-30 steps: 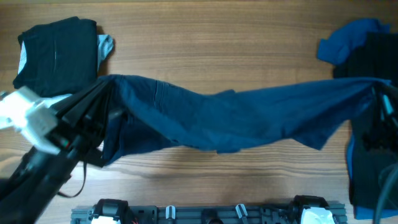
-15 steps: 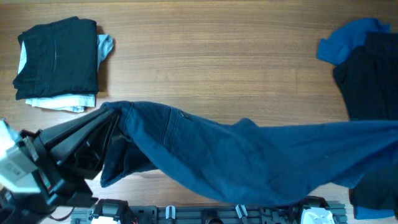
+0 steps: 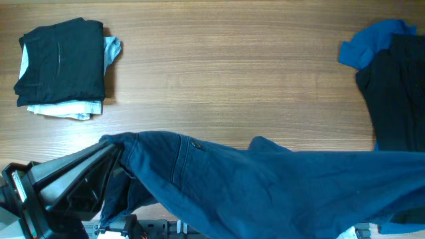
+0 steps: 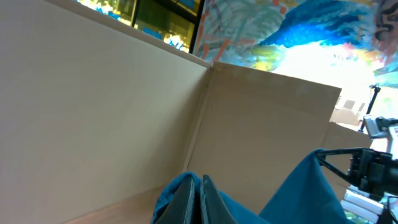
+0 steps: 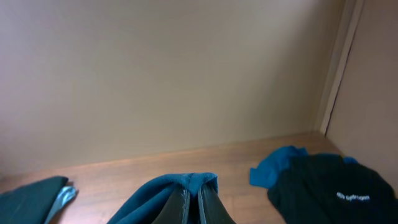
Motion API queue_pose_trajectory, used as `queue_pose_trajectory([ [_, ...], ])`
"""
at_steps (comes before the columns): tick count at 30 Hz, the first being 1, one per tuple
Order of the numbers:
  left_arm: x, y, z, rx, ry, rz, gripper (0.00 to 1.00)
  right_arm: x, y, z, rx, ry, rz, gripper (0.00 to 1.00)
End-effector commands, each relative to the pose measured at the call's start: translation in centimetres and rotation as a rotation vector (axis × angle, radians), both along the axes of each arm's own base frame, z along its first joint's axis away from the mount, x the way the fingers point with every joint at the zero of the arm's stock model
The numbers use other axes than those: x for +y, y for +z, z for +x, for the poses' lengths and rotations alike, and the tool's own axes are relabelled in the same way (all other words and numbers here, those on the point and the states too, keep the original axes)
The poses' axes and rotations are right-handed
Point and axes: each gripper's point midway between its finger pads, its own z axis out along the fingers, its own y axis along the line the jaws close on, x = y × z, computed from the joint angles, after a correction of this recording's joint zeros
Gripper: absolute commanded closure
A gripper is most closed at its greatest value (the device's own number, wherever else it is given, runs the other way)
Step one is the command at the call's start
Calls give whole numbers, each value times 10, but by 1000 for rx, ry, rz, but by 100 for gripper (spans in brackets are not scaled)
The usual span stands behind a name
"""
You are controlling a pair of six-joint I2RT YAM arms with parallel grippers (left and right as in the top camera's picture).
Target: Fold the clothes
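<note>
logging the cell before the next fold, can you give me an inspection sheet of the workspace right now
surface: wooden table, light grain, no stains seen
job's things: dark blue garment stretched between both grippers along the near edge; folded stack, black on pale, far left; unfolded black garment and brighter blue garment far right
clutter: nothing seen
grippers: left gripper and right gripper each shut on the dark blue garment
cables: nothing seen
surroundings: beige panels behind the table; colourful mural above them in the left wrist view
</note>
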Motion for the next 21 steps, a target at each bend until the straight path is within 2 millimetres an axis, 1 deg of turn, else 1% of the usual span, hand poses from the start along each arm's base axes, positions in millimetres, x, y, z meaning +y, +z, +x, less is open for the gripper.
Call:
queue_pose_trajectory([
  [1, 7, 12, -4, -36, 43, -34, 96, -8, 7, -5, -32, -46, 1, 96],
  [4, 15, 14, 3, -29, 97, -56, 96, -9, 3, 10, 10, -44, -11, 96],
  [5, 17, 13, 6, -22, 118, -63, 96, -10, 2, 20, 33, -43, -18, 96],
  [7, 26, 11, 17, -2, 180, -85, 96, -11, -2, 40, 77, -42, -23, 96],
  [9, 35, 6, 31, 23, 245, -105, 96, -14, -7, 69, 136, -39, -42, 96],
  [10, 38, 4, 36, 32, 265, -111, 96, -17, -9, 80, 157, -49, -43, 96],
  [13, 38, 0, 49, 61, 268, -125, 96, -26, -15, 111, 211, -83, -49, 96],
  [15, 36, -2, 66, 88, 265, -132, 96, -28, -21, 133, 254, -81, -71, 96],
  [17, 34, -5, 86, 115, 264, -133, 96, -33, -26, 144, 279, -102, -74, 96],
  [21, 27, -17, 129, 193, 255, -131, 96, -39, -26, 153, 286, -132, -81, 96],
])
